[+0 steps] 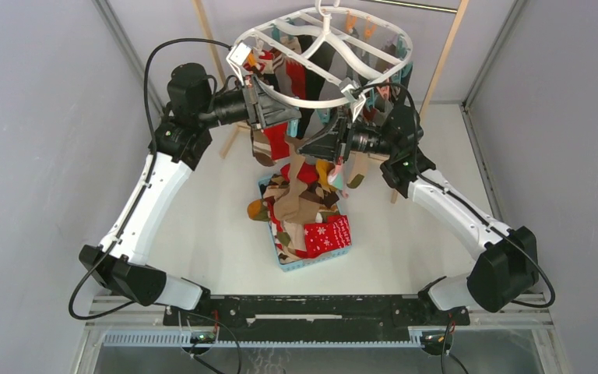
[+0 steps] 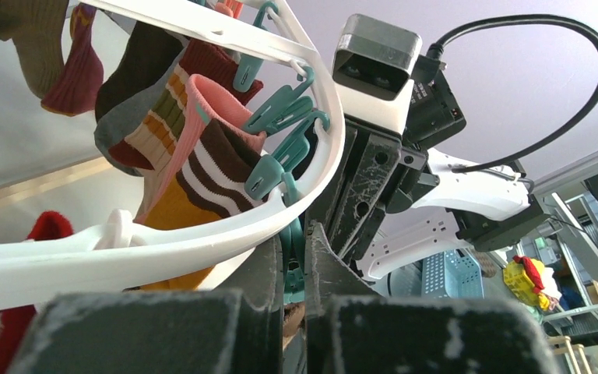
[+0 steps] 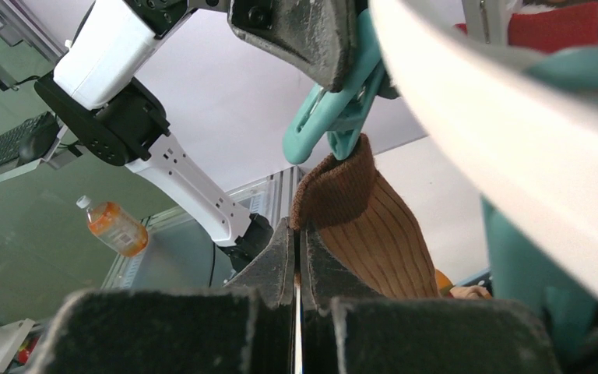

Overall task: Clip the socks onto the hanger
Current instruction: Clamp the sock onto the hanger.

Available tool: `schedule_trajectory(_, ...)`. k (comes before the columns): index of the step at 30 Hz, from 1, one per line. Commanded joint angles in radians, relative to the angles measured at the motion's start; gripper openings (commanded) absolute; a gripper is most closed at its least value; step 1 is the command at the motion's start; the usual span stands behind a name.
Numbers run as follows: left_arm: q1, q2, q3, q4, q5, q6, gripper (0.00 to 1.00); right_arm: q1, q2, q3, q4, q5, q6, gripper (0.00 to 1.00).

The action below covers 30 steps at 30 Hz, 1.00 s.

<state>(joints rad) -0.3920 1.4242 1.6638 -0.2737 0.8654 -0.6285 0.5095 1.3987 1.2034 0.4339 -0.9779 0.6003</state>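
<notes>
The white oval hanger (image 1: 315, 104) hangs at the top centre, with several socks clipped to it. My left gripper (image 1: 269, 109) is at its front-left rim. In the left wrist view (image 2: 296, 257) it is shut on a teal clothespin (image 2: 294, 269) under the white ring (image 2: 124, 249). My right gripper (image 1: 305, 146) is shut on the cuff of a tan ribbed sock (image 1: 294, 183), which trails down to the basket. In the right wrist view (image 3: 297, 234) the sock's cuff (image 3: 366, 226) reaches the mouth of the teal clothespin (image 3: 335, 117). The ring (image 3: 498, 140) crosses the right side.
A small light-blue basket (image 1: 315, 261) on the white table below holds several loose socks, one of them red with snowflakes (image 1: 327, 234). The pale wooden rack frame (image 1: 444, 54) stands behind the hanger. Grey walls close in on both sides. An orange bottle (image 3: 113, 226) lies outside the cell.
</notes>
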Motion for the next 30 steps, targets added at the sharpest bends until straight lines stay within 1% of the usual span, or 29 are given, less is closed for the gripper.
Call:
schedule_trajectory(1, -0.017, -0.009, 0.002, 0.008, 0.153, -0.017, 0.00, -0.027, 0.000, 0.035, 0.085, 0.010, 0.050, 0.00)
schedule_trajectory(15, -0.013, -0.012, -0.011, 0.008, 0.149, -0.007, 0.00, -0.036, 0.019, 0.036, 0.139, 0.000, 0.087, 0.00)
schedule_trajectory(20, -0.011, -0.013, -0.012, 0.008, 0.150, -0.005, 0.00, -0.034, 0.057, 0.090, 0.160, -0.075, 0.133, 0.00)
schedule_trajectory(26, -0.011, -0.013, -0.013, 0.008, 0.156, -0.005, 0.00, -0.036, 0.075, 0.125, 0.108, -0.071, 0.106, 0.00)
schedule_trajectory(30, -0.010, -0.015, -0.015, 0.009, 0.162, -0.004, 0.00, -0.038, 0.087, 0.128, 0.159, -0.079, 0.140, 0.00)
